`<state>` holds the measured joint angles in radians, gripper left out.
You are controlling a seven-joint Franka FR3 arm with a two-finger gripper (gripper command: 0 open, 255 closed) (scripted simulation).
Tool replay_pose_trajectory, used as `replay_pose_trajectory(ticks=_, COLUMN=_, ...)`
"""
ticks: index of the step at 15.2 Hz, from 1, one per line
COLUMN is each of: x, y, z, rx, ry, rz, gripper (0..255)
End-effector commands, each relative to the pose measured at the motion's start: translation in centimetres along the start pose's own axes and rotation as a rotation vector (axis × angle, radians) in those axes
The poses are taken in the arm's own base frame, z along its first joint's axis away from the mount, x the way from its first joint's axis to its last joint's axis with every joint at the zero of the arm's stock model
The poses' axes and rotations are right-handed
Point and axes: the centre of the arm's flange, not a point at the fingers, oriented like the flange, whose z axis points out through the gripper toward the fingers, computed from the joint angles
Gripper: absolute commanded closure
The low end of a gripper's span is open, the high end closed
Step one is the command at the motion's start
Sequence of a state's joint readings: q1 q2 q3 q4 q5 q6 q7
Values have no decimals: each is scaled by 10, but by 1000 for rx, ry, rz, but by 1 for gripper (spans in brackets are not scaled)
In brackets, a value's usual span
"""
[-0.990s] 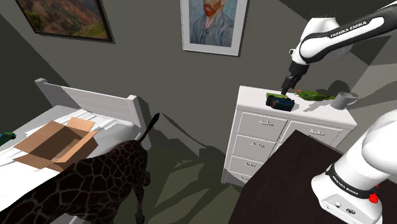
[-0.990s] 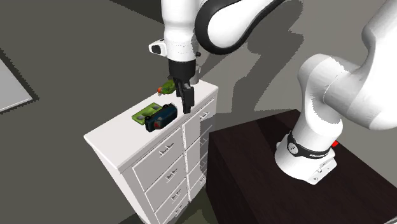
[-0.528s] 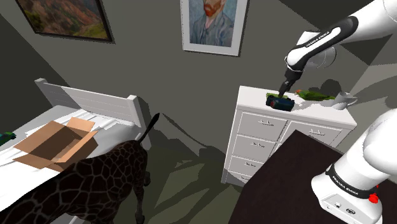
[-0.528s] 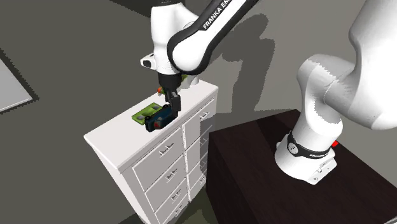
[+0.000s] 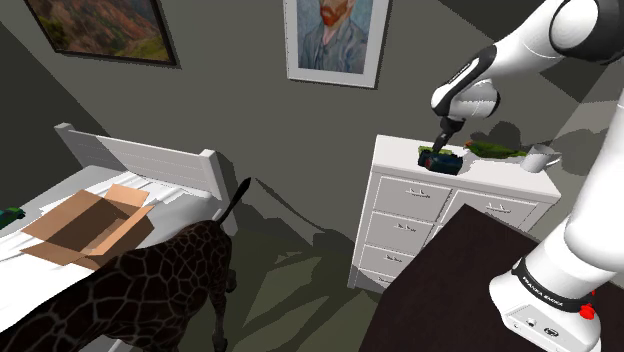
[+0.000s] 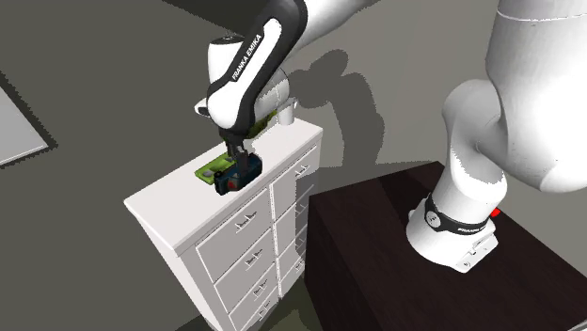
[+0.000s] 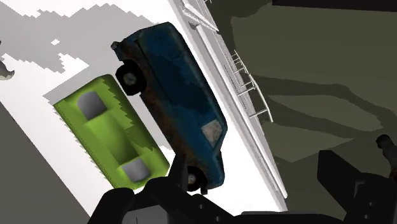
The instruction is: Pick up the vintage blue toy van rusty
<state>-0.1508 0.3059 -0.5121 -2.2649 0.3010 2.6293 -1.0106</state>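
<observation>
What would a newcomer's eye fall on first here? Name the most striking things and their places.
A rusty blue van sits on the white dresser beside a green tray, with the arm poised over it, jaws open. In the shoulder view, a dark giraffe stands in the foreground by the bed, and a portrait hangs on the wall.
</observation>
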Motion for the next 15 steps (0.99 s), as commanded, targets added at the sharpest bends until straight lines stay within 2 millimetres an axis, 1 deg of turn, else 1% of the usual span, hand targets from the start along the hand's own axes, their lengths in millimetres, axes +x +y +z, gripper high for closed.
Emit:
replay_pose_trajectory(ticks=1, x=7, y=19, z=19, rx=-5, ry=8, rz=-19, gripper=0)
replay_pose_trajectory(ticks=4, x=18, y=44, z=45, rx=-14, ry=18, rz=-46, gripper=0)
replay_pose_trajectory(ticks=5, x=19, y=45, z=46, rx=-14, ry=18, rz=-47, gripper=0)
replay_pose_trajectory(ticks=11, x=16, y=43, z=77, rx=-14, ry=18, rz=-47, gripper=0)
replay_pose_trajectory(ticks=12, x=15, y=42, z=86, rx=-14, ry=18, rz=-47, gripper=0)
replay_pose_trajectory(ticks=14, x=15, y=42, z=86, rx=-14, ry=18, rz=-47, gripper=0)
replay_pose_trajectory(ticks=15, x=15, y=42, z=85, rx=-14, ry=18, rz=-47, gripper=255)
